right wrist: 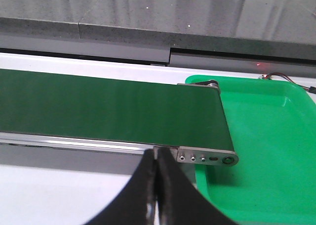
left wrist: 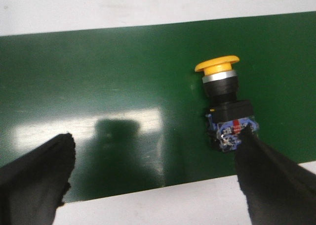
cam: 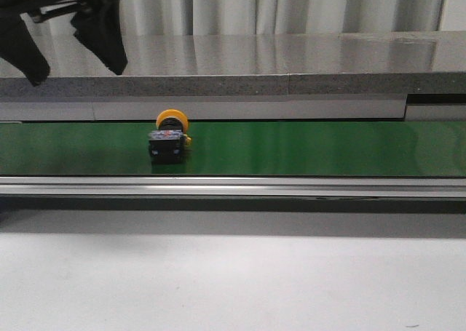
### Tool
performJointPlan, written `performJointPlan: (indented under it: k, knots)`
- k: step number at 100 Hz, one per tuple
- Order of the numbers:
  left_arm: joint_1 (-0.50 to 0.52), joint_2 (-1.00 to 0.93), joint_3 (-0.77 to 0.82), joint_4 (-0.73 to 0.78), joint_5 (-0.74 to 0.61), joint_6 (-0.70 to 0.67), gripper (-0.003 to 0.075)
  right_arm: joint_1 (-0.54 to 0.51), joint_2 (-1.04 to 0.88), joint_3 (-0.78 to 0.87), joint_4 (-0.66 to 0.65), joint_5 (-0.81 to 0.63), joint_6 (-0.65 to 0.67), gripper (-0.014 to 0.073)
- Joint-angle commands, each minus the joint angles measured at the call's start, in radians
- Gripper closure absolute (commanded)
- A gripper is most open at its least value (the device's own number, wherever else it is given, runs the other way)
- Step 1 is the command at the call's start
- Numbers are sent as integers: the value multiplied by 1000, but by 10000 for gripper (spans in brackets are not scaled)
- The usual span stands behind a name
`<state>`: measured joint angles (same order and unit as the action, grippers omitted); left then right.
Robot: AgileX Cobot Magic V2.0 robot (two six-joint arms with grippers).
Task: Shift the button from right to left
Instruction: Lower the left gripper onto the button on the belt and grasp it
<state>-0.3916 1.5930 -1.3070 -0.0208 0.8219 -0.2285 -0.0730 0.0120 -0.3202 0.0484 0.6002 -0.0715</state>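
Green conveyor belt (cam: 306,148) across white table (cam: 233,280), grey ledge and curtain behind, green tray (right wrist: 266,151) at belt end. Button (cam: 170,137) lying on belt, at 5 o'clock from raised left gripper (cam: 62,33), spread wide, empty. Right gripper (right wrist: 157,190) pinched closed, empty.

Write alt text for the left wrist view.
A button with a yellow cap and black body lies on its side on a green belt, unheld. The left gripper is open above the belt, one of its black jaws close beside the button's body, the other far off.
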Motion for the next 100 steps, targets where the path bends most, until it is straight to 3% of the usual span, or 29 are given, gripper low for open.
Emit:
performJointPlan:
  k: [1, 41, 100]
  knots:
    - [-8, 1, -60, -3, -1, -58, 82, 1, 13, -23, 1, -75, -2, 661]
    - [-8, 63, -79, 40, 31, -144, 82, 1, 13, -23, 1, -75, -2, 661]
    - [-4, 187, -79, 49, 31, -145, 82, 1, 13, -23, 1, -75, -2, 661]
